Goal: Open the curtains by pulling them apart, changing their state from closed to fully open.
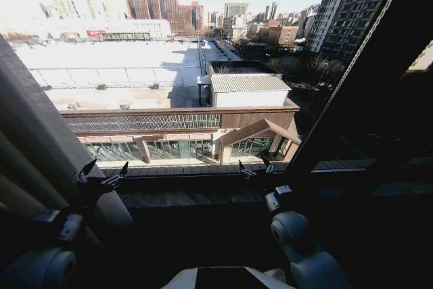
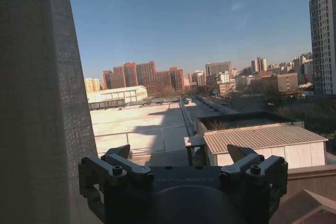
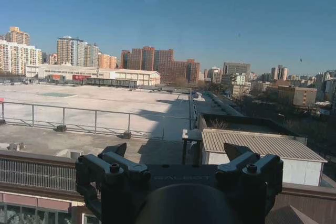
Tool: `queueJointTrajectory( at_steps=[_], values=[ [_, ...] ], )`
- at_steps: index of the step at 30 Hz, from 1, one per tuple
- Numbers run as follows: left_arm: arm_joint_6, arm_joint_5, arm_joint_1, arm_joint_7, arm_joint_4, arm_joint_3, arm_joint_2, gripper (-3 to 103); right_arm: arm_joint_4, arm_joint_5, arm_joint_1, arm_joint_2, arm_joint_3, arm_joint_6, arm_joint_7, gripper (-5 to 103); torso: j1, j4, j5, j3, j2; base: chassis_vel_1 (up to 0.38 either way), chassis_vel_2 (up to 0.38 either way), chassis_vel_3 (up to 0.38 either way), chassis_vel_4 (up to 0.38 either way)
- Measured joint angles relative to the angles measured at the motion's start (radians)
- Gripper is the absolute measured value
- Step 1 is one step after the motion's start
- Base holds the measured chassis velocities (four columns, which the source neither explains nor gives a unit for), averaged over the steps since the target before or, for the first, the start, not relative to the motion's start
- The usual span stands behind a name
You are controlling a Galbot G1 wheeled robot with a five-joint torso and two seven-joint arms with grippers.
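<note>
now the opaque, pleated grey curtains (image 1: 30, 133) hang bunched at the window's far left, another dark panel at the right; the left tool (image 1: 103, 175), fingers apart, hovers just beside the left folds; the right tool (image 1: 257, 168), fingers apart, hangs at the sill.

Left arm: raised forward | left gripper (image 1: 104, 172): fingers spread apart, holding nothing | Right arm: raised forward | right gripper (image 1: 257, 167): fingers spread apart, holding nothing
</note>
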Motion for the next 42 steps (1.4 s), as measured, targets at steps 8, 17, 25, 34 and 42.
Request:
queueJointTrajectory(
  at_steps=[8, 17, 25, 34, 42],
  values=[
    [0.005, -0.008, -0.009, -0.05, 0.014, -0.014, -0.004, 100, 0.026, 0.025, 0.003, -0.013, 0.011, -0.061, 0.004, 100, 0.0, 0.0, 0.0, 0.0, 0.0, 0.0, 0.0, 0.0, 0.0],
    [0.005, -0.008, -0.009, -0.051, 0.013, -0.011, -0.012, 100, 0.044, 0.028, -0.002, -0.017, 0.025, -0.087, 0.006, 100, 0.0, 0.0, -0.0001, 0.0, 0.0, -0.01, -0.014, 0.011, 0.01],
    [0.005, -0.009, -0.001, -0.029, 0.018, -0.019, -0.015, 100, 0.043, 0.03, 0.002, -0.017, 0.028, -0.088, 0.007, 100, 0.0, 0.0, -0.0001, 0.0, 0.0, -0.119, -0.13, 0.116, 0.113],
    [0.003, -0.003, -0.002, -0.012, 0.021, -0.013, -0.019, 100, 0.035, 0.046, -0.001, -0.02, 0.052, -0.091, 0.007, 100, 0.0, -0.0001, 0.0003, 0.0, 0.0, -0.266, -0.268, 0.267, 0.259],
    [-0.003, -0.001, 0.0, 0.0, 0.022, -0.012, -0.023, 100, 0.033, 0.051, -0.001, -0.022, 0.065, -0.094, 0.007, 100, 0.0, 0.0, 0.0, 0.0, 0.0, -0.353, -0.333, 0.361, 0.337]
  ],
)
